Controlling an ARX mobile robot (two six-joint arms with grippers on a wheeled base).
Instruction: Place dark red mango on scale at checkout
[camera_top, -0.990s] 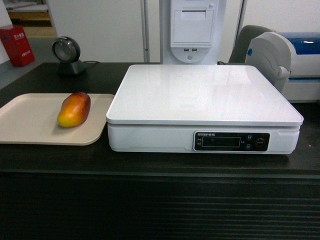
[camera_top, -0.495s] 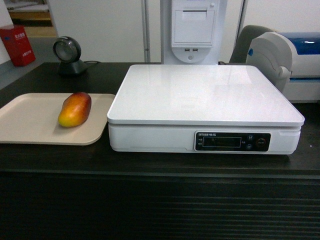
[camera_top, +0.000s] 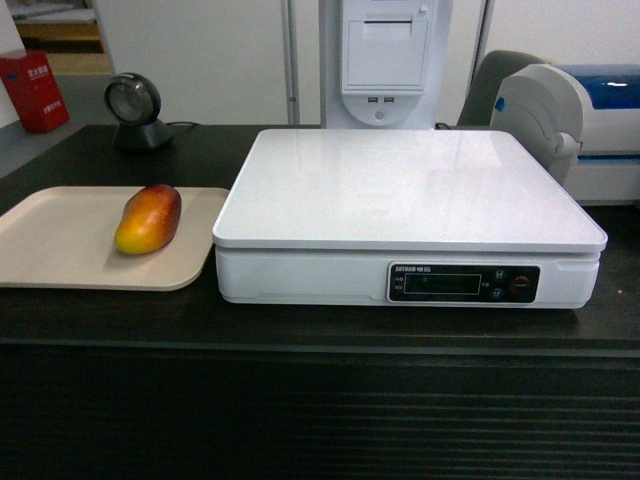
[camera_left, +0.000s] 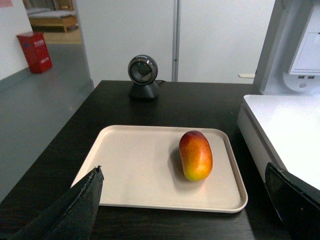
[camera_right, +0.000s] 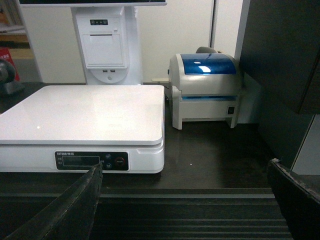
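**Mango on tray, scale top bare, both sets of fingers spread**

Head view: The mango (camera_top: 148, 219) lies on its side on a beige tray (camera_top: 60, 250), near the tray's right edge, dark red end pointing away from the camera and yellow end toward it. The tray rests on the black bench (camera_top: 300, 325), whose front panel is horizontally ribbed. Just beside the tray's right edge stands the white scale (camera_top: 405, 195); whether tray and scale touch cannot be told. The scale's flat top carries nothing, and its black display strip (camera_top: 463, 283) faces the camera. Behind the tray, at the far edge of the bench, stands a round black scanner (camera_top: 137, 110). A white-and-blue printer (camera_top: 570, 125) sits behind the scale's right corner. A white kiosk column (camera_top: 385, 60) rises behind the scale. Neither arm appears in this view.

Left wrist view: The left gripper (camera_left: 185, 200) hangs above the near edge of the tray, its two dark fingers (camera_left: 75, 210) spread wide and holding nothing. The mango lies between them in the picture, farther off, untouched. The scale's left edge shows at right.

Right wrist view: The right gripper (camera_right: 185, 202) is level with the bench's front edge, its fingers (camera_right: 70, 210) spread wide and empty. The scale lies ahead to the left, the printer to its right, apart from it.
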